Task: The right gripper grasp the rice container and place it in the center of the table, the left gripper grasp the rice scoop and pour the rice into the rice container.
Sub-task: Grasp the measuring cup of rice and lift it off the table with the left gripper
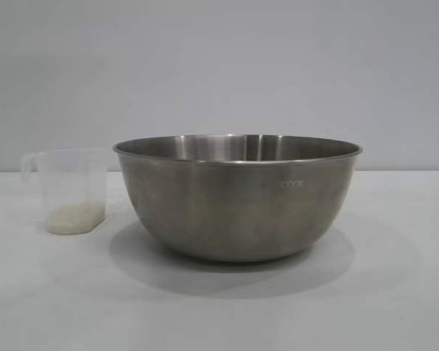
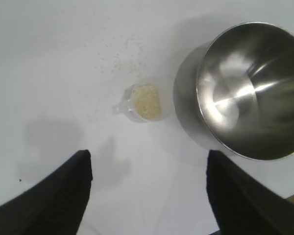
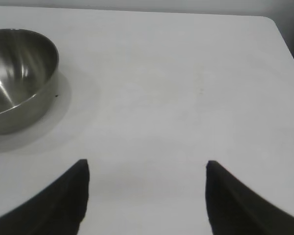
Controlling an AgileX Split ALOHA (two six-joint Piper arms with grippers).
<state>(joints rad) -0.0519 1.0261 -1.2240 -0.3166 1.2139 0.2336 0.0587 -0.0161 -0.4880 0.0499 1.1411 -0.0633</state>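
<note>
The big round shiny steel bowl (image 1: pixel 238 196) sits mid-table, ready for rice; the small see-through plastic cup (image 1: pixel 67 191) stands beside it, holding pale grains (image 2: pixel 146 102); the black left gripper (image 2: pixel 149 188) hangs above, jaws spread, empty; the black right gripper (image 3: pixel 147 196) waits apart, jaws spread too.

The left gripper (image 2: pixel 148 196) shows two black fingers (image 2: pixel 63 196) with a faintly ribbed, matte surface. The right gripper (image 3: pixel 147 196) has the same black, curved, pointed fingers (image 3: pixel 245 200), tapering like claws.
</note>
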